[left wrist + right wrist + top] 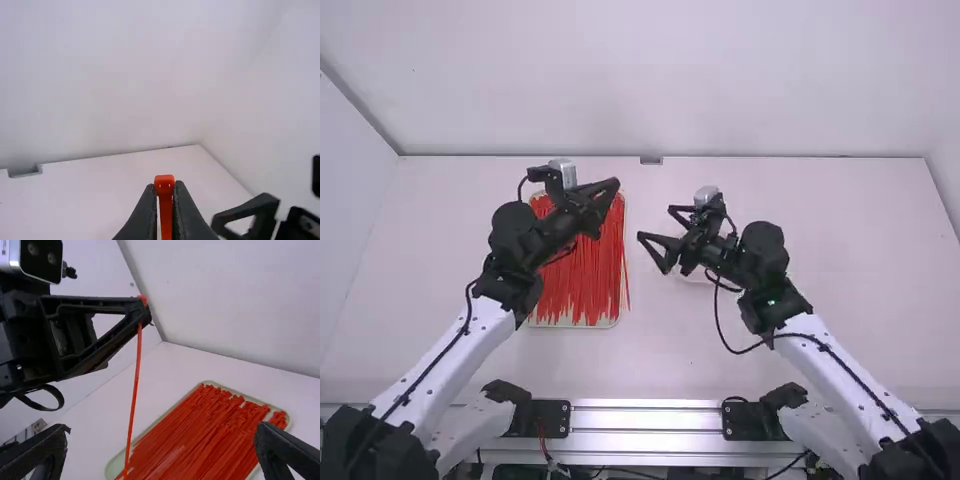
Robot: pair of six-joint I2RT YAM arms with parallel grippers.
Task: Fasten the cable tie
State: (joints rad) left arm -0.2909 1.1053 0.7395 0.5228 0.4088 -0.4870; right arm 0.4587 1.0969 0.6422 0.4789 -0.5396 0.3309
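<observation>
under the left claw (pixel 142 315), which pinches its head, a cable tie (pixel 134 390) dangles; likely light, springy, slippery. right claw (pixel 658 224), open, should take the tail.

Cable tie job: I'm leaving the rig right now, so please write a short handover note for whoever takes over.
Left gripper: shut on one orange cable tie at its head, raised over the tray; the strap hangs down toward the pile of ties.
Right gripper: open, holding nothing, beside the tray.
Done: one tie picked out.
To do: catch the tail, thread it through the head, pull tight.
</observation>
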